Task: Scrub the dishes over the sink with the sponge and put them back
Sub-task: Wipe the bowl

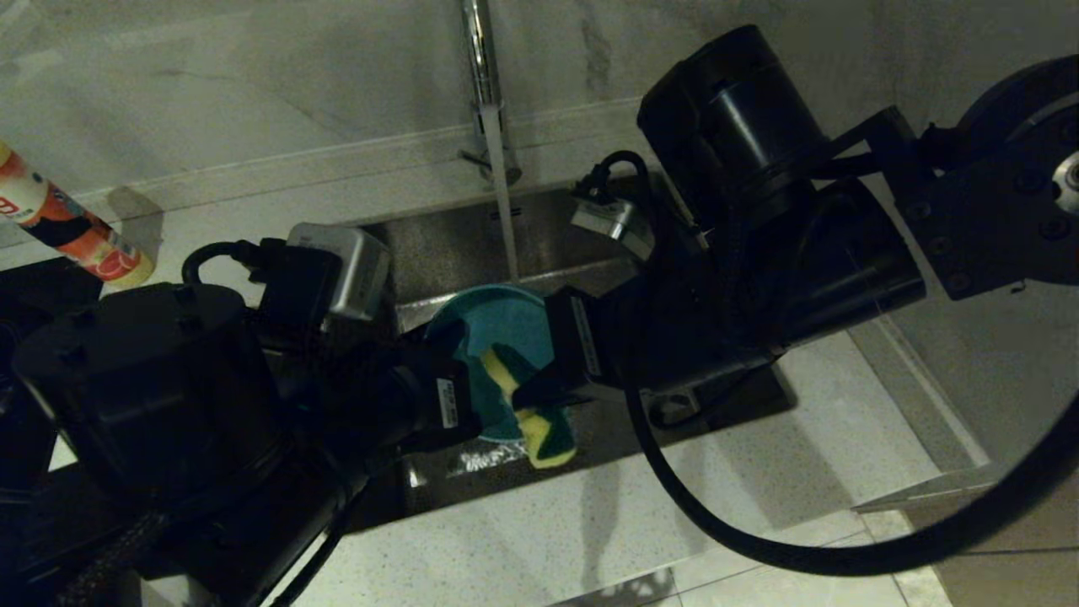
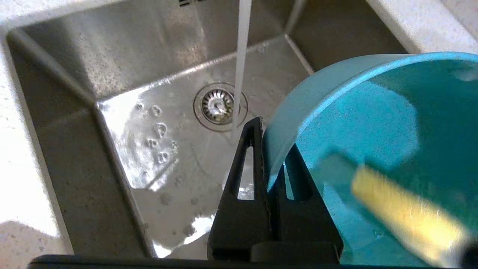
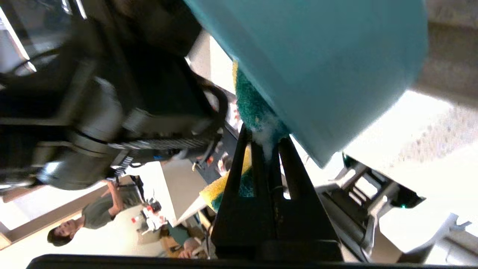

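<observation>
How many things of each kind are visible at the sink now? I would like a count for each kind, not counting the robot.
Bowls: 1, the blue bowl
Sponges: 1, the sponge
Sinks: 1, the sink
Taps: 1, the tap
Bottles: 1, the bottle
Total: 5

Light blue bowl (image 1: pixel 497 329), centre of the head view: plain teal-blue inside and out, no pattern. Sponge (image 1: pixel 539 421), just below it: yellow foam with a dark green scouring face. Sink (image 2: pixel 112 89): grey brushed steel, wet and glinting. Desk (image 1: pixel 590 523): pale stone, finely speckled. Bottle (image 1: pixel 67 223), upper left of the head view: orange-red and white label. Both arms: matt black.
</observation>
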